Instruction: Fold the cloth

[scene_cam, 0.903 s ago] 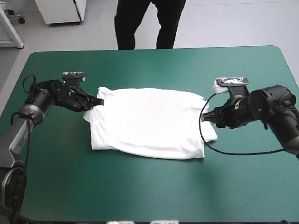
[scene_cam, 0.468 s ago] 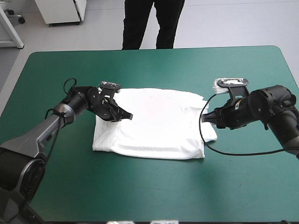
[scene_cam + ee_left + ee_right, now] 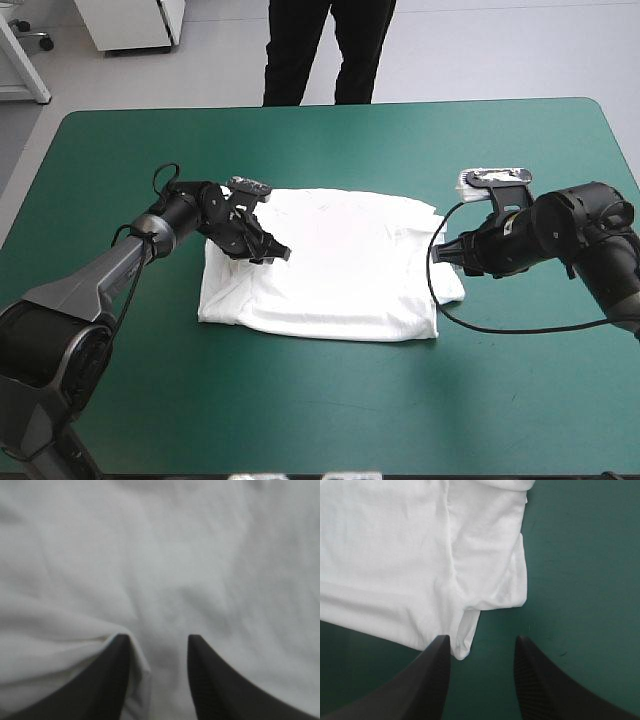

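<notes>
Seen from the high view, the T-shirt (image 3: pixel 330 265) is lying spread flat around the middle of the table (image 3: pixel 320 410), its left side seemingly turned inward already; the left gripper (image 3: pixel 278 253) is hovering over that side, and the right gripper (image 3: pixel 442 253) is waiting at the sleeve (image 3: pixel 450 285) facing the table's right edge. In the left wrist view the fingers (image 3: pixel 107 680) are standing apart over plain white cloth, gripping nothing, with a soft ridge lying against one of them. In the right wrist view the fingers are likewise standing apart, with the sleeve's corner lying just between their tips. The cloth is looking light, limp and quick to crease, so pinching a hem or corner is probably going to work best. No readable print or label is showing
</notes>
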Available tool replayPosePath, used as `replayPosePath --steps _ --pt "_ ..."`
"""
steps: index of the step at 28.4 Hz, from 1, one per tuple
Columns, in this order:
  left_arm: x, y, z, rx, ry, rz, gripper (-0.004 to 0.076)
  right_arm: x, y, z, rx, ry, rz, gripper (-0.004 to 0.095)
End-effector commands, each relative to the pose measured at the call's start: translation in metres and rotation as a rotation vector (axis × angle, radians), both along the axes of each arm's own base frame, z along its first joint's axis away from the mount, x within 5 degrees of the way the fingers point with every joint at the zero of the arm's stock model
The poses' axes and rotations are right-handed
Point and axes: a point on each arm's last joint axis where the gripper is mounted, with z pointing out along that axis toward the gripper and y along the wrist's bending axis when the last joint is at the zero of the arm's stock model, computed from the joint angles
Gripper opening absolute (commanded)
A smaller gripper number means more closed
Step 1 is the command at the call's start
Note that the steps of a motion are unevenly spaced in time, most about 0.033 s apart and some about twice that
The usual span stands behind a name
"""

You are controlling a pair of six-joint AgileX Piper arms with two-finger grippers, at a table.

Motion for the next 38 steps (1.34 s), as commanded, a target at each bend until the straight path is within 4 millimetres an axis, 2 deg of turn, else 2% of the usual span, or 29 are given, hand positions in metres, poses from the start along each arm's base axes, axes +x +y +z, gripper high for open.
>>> replayPosePath --steps 1,7,11,14,19,29,34,38 --pt "-0.001 -0.001 0.055 -0.058 -0.134 -0.007 0.0436 -0.003 -0.002 0.018 0.023 -0.092 -0.001 0.0391" --pt "-0.010 0.001 0.114 -0.099 -0.257 -0.023 0.0456 -0.003 -0.002 0.018 0.027 -0.090 -0.012 0.0398" --pt "-0.023 0.009 0.136 -0.079 -0.286 -0.008 0.0456 0.000 -0.008 0.017 -0.009 -0.102 -0.091 0.0468" --pt "-0.031 0.021 0.141 0.008 -0.272 0.055 0.0456 0.007 -0.010 0.012 -0.052 -0.092 -0.098 0.0525" --pt "-0.044 0.038 0.150 0.137 -0.258 0.107 0.0456 0.027 -0.002 -0.013 -0.081 0.004 -0.094 0.0529" --pt "-0.063 0.044 0.166 0.131 -0.261 0.114 0.0454 0.072 0.012 -0.078 -0.184 0.171 -0.026 0.0528" --pt "-0.064 0.045 0.166 0.130 -0.253 0.114 0.0454 0.088 0.017 -0.105 -0.194 0.209 -0.022 0.0513" --pt "-0.064 0.044 0.166 0.128 -0.250 0.113 0.0454 0.096 0.020 -0.119 -0.192 0.222 -0.021 0.0513"
